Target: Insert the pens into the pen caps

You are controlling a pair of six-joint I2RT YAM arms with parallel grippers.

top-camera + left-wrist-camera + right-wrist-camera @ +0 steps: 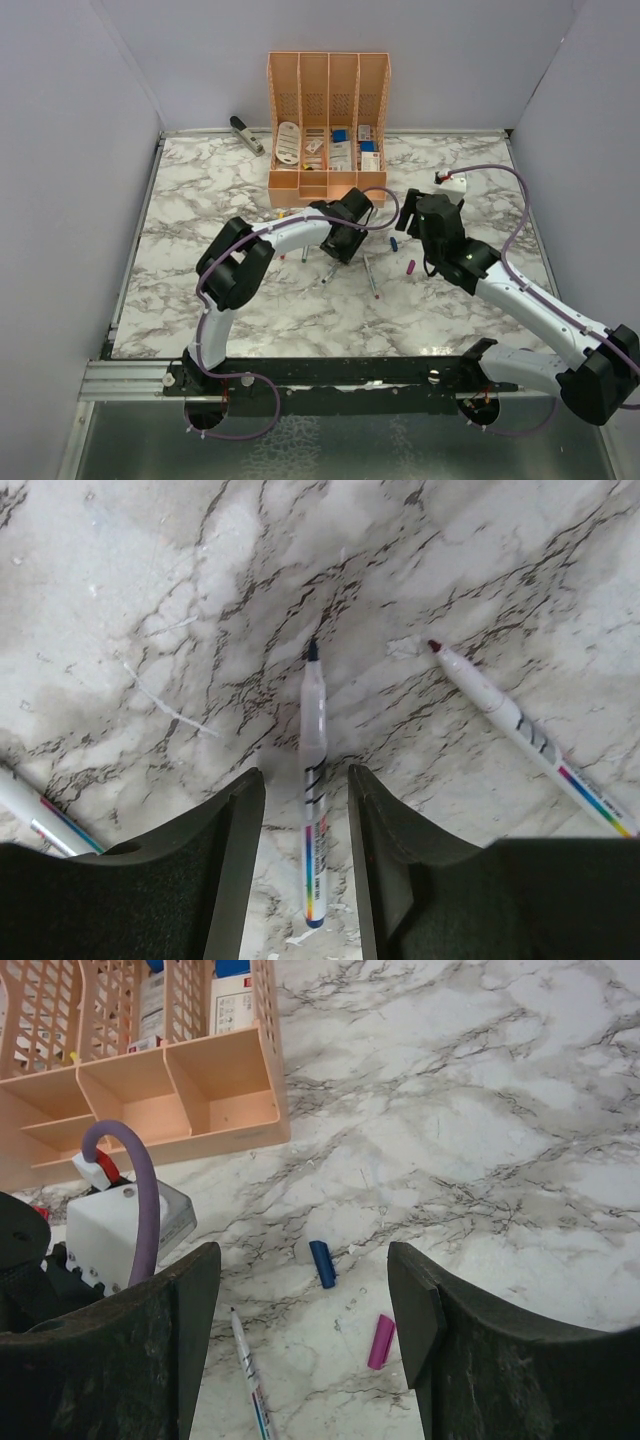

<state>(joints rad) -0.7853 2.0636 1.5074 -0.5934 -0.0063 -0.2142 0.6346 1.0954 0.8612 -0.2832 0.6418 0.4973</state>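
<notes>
Marble table (200, 200) | orange organizer (328, 120), four upright slots | left gripper (305, 773) partly spread, straddling one of three pens (314, 740) lying flat, print unreadable | right gripper (303, 1250) wide, empty; blue cap (322, 1263) and magenta cap (381, 1341) on table below.

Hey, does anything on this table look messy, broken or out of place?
Nothing looks broken or spilled. The mess is loose parts: a dark-tipped pen and a red-tipped pen lie uncapped on the table, and a blue cap and a magenta cap lie loose.
</notes>
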